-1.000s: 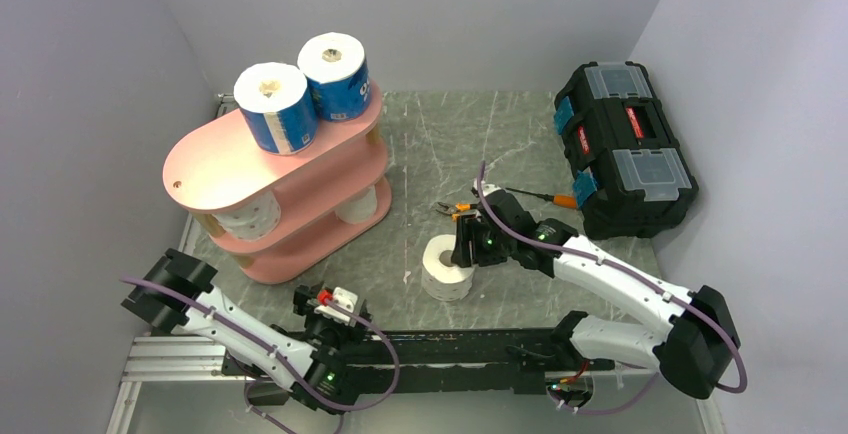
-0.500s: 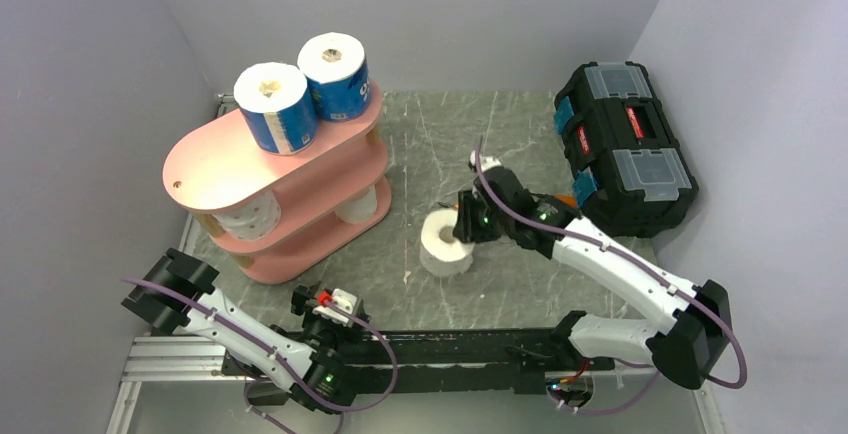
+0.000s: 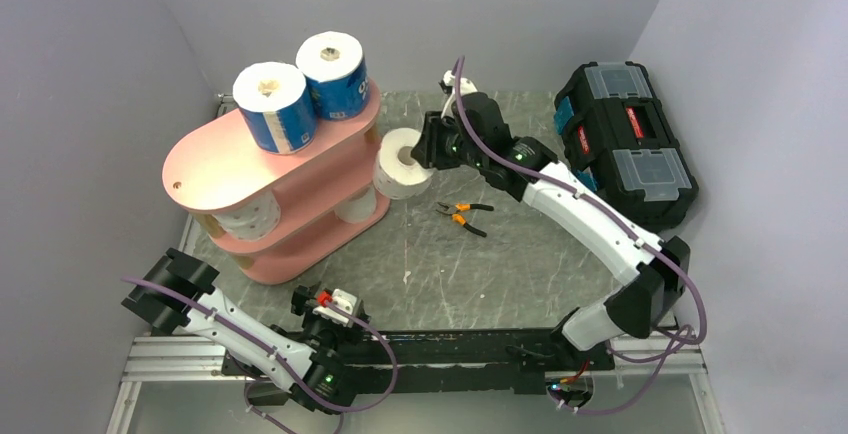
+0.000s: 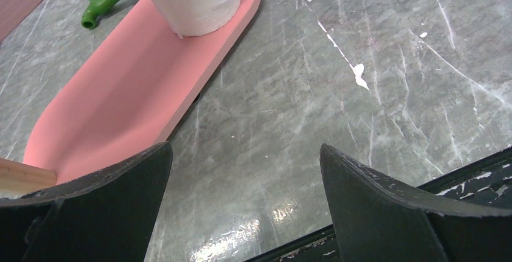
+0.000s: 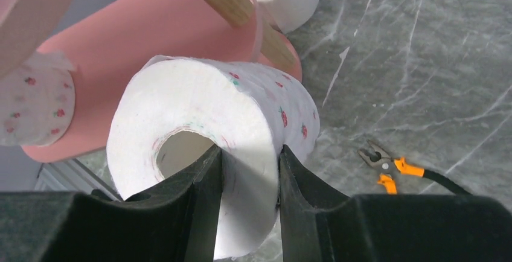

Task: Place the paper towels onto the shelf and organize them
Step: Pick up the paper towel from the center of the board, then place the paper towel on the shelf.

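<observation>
We have the right gripper (image 5: 249,177) clamped on the wall of a speckled roll (image 5: 229,105), one finger inside the hollow core and one outside, so the roll's long axis runs along the fingers. The roll hangs in the air just beside the right end of the shelf (image 3: 215,159), about level with its middle board, between gripper and shelf. The left gripper (image 4: 244,171) gapes empty, low by the shelf's near side, so we judge the push inward belongs to the right arm.

I can read nothing: print on the blue-wrapped rolls (image 3: 276,119) and the toolbox (image 3: 625,149) is too small.
</observation>
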You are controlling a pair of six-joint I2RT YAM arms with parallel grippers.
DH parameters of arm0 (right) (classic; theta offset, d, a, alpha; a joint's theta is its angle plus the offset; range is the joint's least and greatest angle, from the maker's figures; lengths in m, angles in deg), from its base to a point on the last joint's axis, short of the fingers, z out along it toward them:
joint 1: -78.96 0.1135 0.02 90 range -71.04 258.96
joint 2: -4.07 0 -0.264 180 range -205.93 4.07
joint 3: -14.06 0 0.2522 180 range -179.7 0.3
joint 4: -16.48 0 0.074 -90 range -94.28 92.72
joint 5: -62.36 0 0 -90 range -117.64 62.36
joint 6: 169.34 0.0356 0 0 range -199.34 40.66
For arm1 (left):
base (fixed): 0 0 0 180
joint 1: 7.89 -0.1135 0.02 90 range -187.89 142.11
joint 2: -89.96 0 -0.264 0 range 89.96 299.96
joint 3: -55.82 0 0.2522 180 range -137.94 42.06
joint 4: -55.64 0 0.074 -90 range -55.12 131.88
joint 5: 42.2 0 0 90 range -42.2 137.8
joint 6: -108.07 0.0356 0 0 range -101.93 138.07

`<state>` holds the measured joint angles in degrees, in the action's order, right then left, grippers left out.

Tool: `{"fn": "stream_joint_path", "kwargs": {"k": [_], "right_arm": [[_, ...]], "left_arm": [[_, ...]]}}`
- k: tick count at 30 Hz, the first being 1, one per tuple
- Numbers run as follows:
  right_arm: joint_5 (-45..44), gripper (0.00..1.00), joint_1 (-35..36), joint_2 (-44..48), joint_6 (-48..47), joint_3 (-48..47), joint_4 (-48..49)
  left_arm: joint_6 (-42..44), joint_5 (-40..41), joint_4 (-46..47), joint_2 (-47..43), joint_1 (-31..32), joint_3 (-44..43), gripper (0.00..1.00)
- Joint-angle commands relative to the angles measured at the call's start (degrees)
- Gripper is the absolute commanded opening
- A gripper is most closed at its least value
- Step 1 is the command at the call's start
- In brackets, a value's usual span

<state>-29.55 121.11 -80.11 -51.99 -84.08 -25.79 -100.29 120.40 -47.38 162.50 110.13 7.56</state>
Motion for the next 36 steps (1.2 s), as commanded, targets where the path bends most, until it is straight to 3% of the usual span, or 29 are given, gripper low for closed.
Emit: {"fn": "stream_joint_path", "kwargs": {"k": [1,36], "right_arm": [[3.6,0.25,0.1,-3.9,0.9,-6.3,7.2],[8.1,0.23,3.1,-13.9,6.6,-18.5,10.9]], "left_arm": [[-14.4,-0.2,-1.1,-0.8,0.6,-0.1,0.99],[-13.6,0.1,-1.1,0.4,0.9,-0.7,0.99]]}}
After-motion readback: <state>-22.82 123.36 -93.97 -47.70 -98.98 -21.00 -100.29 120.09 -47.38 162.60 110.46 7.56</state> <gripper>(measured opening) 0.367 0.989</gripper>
